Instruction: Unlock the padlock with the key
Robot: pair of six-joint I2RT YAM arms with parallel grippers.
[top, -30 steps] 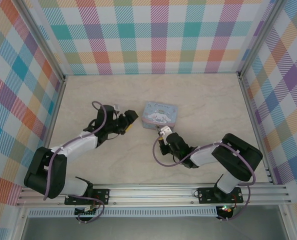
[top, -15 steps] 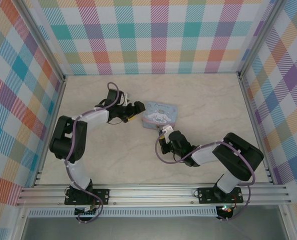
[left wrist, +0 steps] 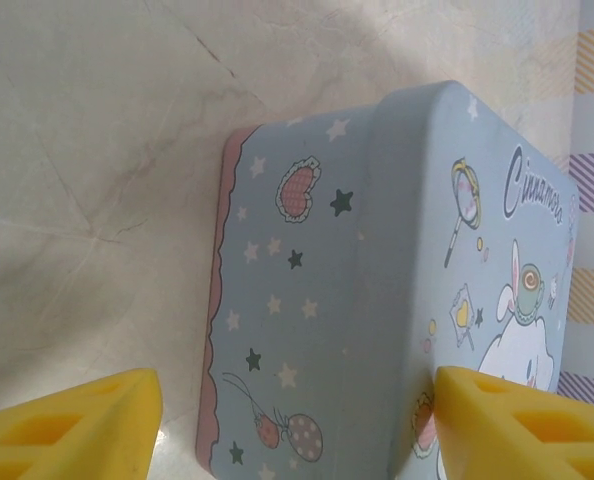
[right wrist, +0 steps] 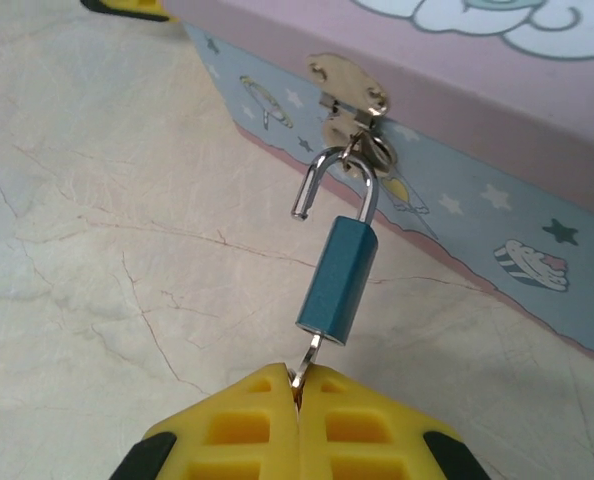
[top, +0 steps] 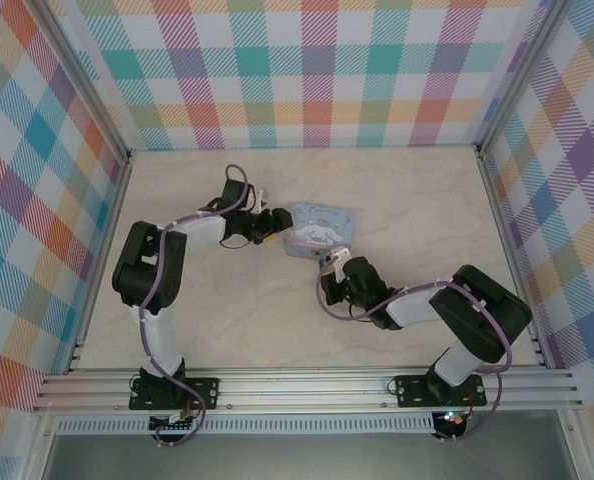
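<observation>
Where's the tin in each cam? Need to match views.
Top external: tin near centre.
Left wrist: tin centre-right, its end toward the camera.
Right wrist: tin across the top right, hasp side.
Shared landmark: left gripper at the tin's end, yellow fingers.

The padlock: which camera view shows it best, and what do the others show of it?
Right wrist view: the padlock is close up and open, hooked through the tin's hasp, the key in its base. Top external leaves it too small to make out; left wrist faces the tin's side.
</observation>
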